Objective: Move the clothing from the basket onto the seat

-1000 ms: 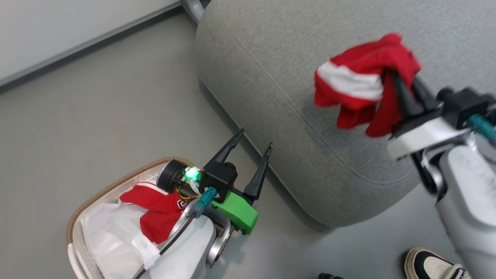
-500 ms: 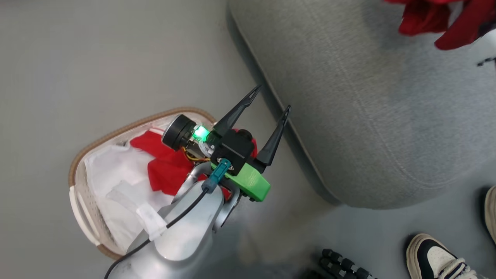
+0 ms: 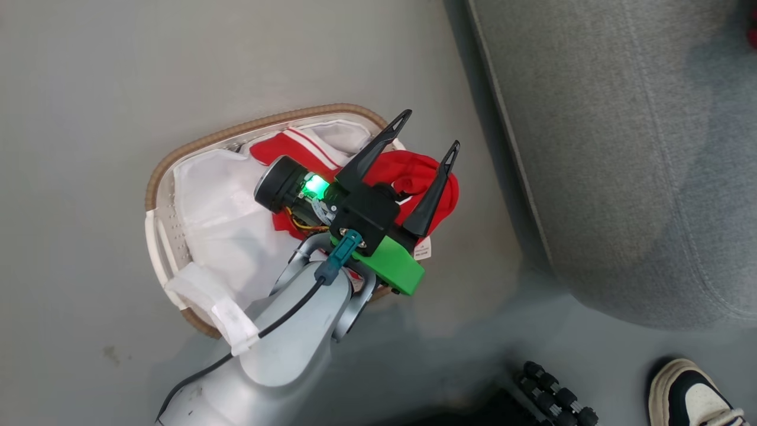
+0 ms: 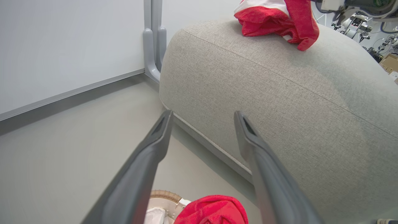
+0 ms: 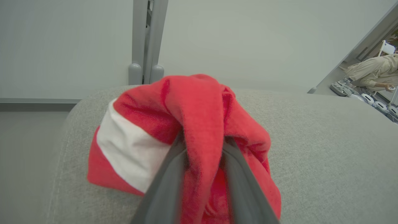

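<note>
Nearest the robot, on the grey floor, a person's shoe sits at the right. The left gripper hovers above the basket, its two dark fingers spread wide with nothing between them. Under it a second red garment lies crumpled on the white liner at the basket's far right end and spills over the edge on the side facing the seat. That heap has a rough long axis running left to right across the basket, with its white-striped end to the left and its bulk to the right.

Farther off, over the seat's top, the right gripper is opening to let go of the red garment, its jaws buried in the folds. This one is a bunched lump with no clear long axis, and its white band slants down the left side. I cannot tell whether it rests on the seat or hangs just above.

By my judgement the task is about half done. One piece has reached the seat and is being released. The other waits in the basket, probably for the empty left gripper.
</note>
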Robot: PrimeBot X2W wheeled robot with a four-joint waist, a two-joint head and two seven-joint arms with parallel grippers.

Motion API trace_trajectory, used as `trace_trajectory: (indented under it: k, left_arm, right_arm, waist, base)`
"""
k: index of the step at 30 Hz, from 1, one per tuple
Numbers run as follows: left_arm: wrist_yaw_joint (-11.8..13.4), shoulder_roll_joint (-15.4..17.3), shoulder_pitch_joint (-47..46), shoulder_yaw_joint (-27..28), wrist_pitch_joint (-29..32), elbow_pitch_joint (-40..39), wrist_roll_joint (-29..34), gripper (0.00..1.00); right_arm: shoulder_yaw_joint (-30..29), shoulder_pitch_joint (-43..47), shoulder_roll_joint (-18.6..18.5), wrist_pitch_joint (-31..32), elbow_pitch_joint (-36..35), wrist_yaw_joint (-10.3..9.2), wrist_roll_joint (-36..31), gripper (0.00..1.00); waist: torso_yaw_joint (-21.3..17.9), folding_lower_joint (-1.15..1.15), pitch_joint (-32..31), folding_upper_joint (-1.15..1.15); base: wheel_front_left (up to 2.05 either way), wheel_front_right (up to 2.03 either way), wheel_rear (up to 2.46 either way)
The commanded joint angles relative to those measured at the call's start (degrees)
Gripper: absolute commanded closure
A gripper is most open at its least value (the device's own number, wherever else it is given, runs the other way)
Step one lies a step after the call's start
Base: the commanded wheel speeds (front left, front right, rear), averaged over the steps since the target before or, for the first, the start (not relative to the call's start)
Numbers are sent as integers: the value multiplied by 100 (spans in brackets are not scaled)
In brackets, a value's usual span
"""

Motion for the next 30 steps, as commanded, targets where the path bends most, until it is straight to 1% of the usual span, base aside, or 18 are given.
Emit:
trace_trajectory:
  k: [1, 3, 6, 8, 13, 17, 22, 27, 30]
  left_arm:
    - [39, 21, -72, -2, 3, 8, -44, 0]
    - [65, 20, -9, 60, 3, -15, -109, 0]
    - [112, 22, 156, 196, 4, -5, -148, 0]
    - [131, 22, 250, 301, 3, 5, -129, 0]
    - [153, 23, 637, 681, 3, 18, -83, 0]
    - [127, 23, 1014, 1012, 3, 40, -33, 0]
    - [218, 24, 1536, 1518, 3, -3, -50, 0]
    - [240, 23, 2002, 1940, 3, -90, 44, 0]
    - [305, 23, 2301, 2272, 4, -147, 82, 0]
  right_arm:
    - [-137, 173, -20, -27, 43, -8, -75, 0]
    - [-267, 453, 101, -26, 46, -8, -191, 0]
    - [-502, 1036, 274, -26, -158, -8, -282, 0]
    - [-529, 1449, 334, -26, -333, -7, -358, 0]
    - [-630, 2396, 524, -27, -772, -7, -232, 0]
    - [-490, 3009, 626, -26, -1104, -7, -131, 0]
    - [-204, 3530, 724, -26, -1501, -8, -31, 0]
    - [66, 3852, 883, -26, -1872, -8, 97, 0]
    - [283, 3999, 1024, -26, -2089, -7, 184, 0]
  waist:
    - [144, -1, 42, 0]
    - [146, -1, -65, 0]
    - [132, -1, -308, 0]
    - [126, -1, -496, 0]
    - [117, -1, -1045, 0]
    - [164, -1, -1447, 0]
    - [288, -1, -1917, 0]
    - [519, -1, -2296, 0]
    - [718, -1, -2538, 0]
  base:
    - [0, 0, 0]
    - [0, 0, 0]
    - [0, 0, 0]
    - [0, 0, 0]
    - [0, 0, 0]
    - [0, 0, 0]
    - [0, 0, 0]
    - [0, 0, 0]
    - [0, 0, 0]
